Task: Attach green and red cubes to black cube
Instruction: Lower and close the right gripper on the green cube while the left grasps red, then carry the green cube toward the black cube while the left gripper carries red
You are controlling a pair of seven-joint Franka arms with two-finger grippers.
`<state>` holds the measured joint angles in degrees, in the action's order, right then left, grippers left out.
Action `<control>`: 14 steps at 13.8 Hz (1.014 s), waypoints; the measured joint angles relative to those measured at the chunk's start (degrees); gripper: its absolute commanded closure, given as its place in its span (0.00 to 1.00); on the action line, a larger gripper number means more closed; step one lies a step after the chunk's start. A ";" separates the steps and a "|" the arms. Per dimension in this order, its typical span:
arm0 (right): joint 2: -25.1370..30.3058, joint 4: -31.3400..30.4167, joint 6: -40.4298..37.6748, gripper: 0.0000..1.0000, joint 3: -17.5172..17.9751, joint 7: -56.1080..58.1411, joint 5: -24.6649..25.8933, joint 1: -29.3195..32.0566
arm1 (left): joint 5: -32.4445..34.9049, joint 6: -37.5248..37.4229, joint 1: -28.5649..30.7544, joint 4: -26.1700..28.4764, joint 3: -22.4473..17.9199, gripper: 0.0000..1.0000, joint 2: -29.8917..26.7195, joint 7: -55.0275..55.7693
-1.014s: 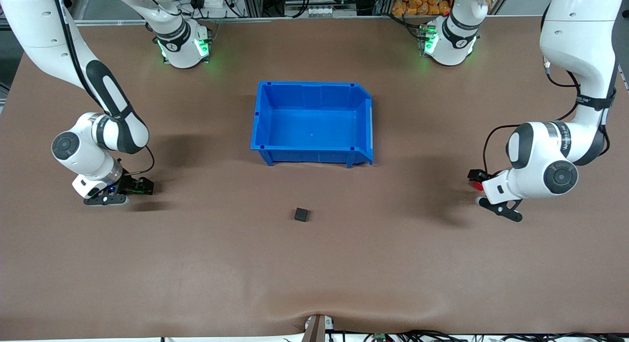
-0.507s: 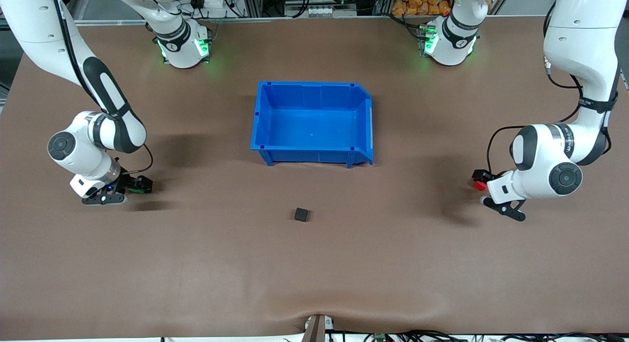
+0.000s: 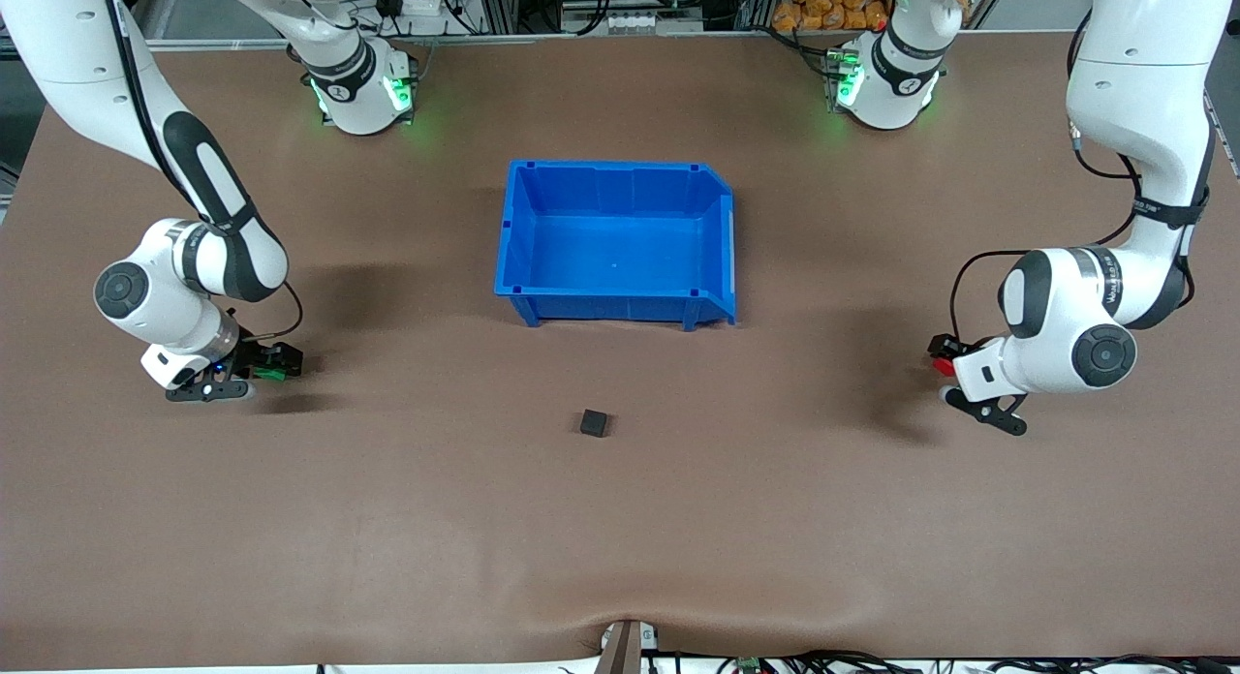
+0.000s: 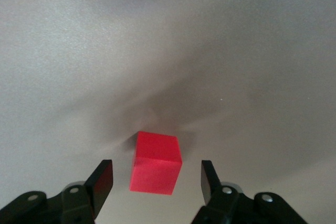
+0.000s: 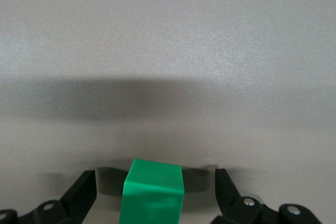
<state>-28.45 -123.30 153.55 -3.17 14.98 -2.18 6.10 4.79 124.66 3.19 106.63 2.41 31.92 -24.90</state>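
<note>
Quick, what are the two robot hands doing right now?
Left gripper: open around the red cube, not gripping.
Right gripper: open around the green cube, not gripping.

green cube cut off by frame edge

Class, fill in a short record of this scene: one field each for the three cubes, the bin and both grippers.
red cube: on the table, between the left gripper's fingers, gaps either side
green cube: between the right gripper's fingers, untouched
black cube: alone, nearer the camera than the bin
blue bin: mid-table
left gripper: open
right gripper: open
</note>
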 measured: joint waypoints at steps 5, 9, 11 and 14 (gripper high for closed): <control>0.00 0.00 -0.05 0.05 -0.01 0.17 0.00 0.01 | 0.08 0.10 -0.27 0.01 0.13 0.54 1.35 -0.36; 0.00 0.00 -0.10 0.40 -0.01 0.56 0.00 0.01 | 0.09 0.20 -0.12 -0.23 0.12 0.76 1.32 -4.27; 0.24 0.02 -0.12 0.79 -0.06 2.05 0.00 0.18 | 0.09 0.20 -0.08 -0.29 0.11 0.88 1.32 -4.43; 0.58 0.01 -0.37 0.90 -0.13 3.51 -0.02 0.79 | 0.09 0.20 0.10 -0.29 0.10 0.97 1.32 -4.43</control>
<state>-27.87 -123.29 153.18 -3.30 18.49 -2.20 6.90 4.88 124.86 3.29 106.34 2.51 33.24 -29.34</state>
